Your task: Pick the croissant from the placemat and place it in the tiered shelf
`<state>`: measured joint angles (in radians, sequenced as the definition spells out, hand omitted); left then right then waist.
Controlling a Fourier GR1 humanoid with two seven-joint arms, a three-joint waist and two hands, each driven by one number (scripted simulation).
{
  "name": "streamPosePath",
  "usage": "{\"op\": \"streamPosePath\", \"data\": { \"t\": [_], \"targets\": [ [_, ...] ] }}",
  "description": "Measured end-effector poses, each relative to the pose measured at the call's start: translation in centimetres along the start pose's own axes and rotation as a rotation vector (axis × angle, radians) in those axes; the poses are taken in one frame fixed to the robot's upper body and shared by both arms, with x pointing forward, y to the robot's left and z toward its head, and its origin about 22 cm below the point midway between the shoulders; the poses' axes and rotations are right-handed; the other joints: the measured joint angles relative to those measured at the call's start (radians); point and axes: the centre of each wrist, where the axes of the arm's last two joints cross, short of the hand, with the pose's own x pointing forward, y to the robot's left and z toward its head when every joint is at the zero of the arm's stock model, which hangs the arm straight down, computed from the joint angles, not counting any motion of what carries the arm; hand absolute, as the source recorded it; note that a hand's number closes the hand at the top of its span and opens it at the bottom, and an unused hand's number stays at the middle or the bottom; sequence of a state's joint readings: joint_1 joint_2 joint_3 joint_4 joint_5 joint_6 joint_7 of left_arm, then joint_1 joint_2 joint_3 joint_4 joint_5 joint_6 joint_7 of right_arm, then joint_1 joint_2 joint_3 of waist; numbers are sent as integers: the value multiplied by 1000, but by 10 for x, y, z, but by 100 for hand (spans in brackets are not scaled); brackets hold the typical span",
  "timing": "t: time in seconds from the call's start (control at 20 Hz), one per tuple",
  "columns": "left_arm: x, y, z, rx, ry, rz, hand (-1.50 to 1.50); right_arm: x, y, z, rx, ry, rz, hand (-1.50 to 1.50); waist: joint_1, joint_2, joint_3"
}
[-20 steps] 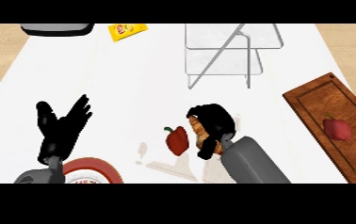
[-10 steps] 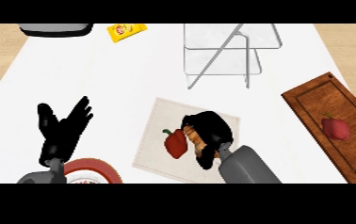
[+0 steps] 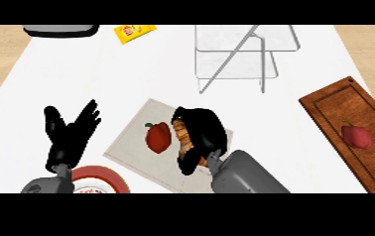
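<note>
Two black hands come up from the lower edge over a pale white counter (image 3: 95, 76); at the far left and far right corners the white top gives way to strips of light wood-toned surface (image 3: 15, 41); the right hand (image 3: 204, 133) lies over the beige placemat (image 3: 135, 143), its fingers and thumb curled round the croissant (image 3: 181, 137), of which only a golden-brown, ridged strip shows at the hand's left side; whether the croissant touches the mat or is raised off it cannot be told; just left of it on the same placemat sits a red bell pepper (image 3: 158, 137) with a small green stem, close to the fingers but apart from them; the left hand (image 3: 70, 136) shows near the lower left, open, fingers straight and spread, pointing up the view, holding nothing; below it a red-rimmed plate (image 3: 110, 178) with a white centre peeps in at the bottom edge; the tiered shelf (image 3: 242, 56), of clear panels on thin grey legs, stands at the far side of the counter, well apart from the placemat; a wooden cutting board (image 3: 330, 111) lies along the right side, bearing a second red fruit or vegetable (image 3: 356, 135); a yellow packet (image 3: 134, 31) and a dark grey object (image 3: 62, 30) sit at the far left edge.
</note>
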<state>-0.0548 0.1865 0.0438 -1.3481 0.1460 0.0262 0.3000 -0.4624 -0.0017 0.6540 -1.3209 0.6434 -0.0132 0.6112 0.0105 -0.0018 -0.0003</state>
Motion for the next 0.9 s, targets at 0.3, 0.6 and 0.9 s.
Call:
{"op": "streamPosePath", "data": {
  "t": [0.3, 0.6, 0.9],
  "targets": [
    [-4, 7, 3, 14, 8, -4, 0, 58, -42, 36, -238, -77, -40, 150, -13, -6, 0],
    [-1, 11, 4, 16, 3, 1, 0, 95, -102, 76, -451, -97, -60, 150, -19, -7, 0],
    [1, 9, 5, 12, 0, 5, 0, 110, -166, 97, -584, -117, -87, 150, -16, -5, 0]
  ]
}}
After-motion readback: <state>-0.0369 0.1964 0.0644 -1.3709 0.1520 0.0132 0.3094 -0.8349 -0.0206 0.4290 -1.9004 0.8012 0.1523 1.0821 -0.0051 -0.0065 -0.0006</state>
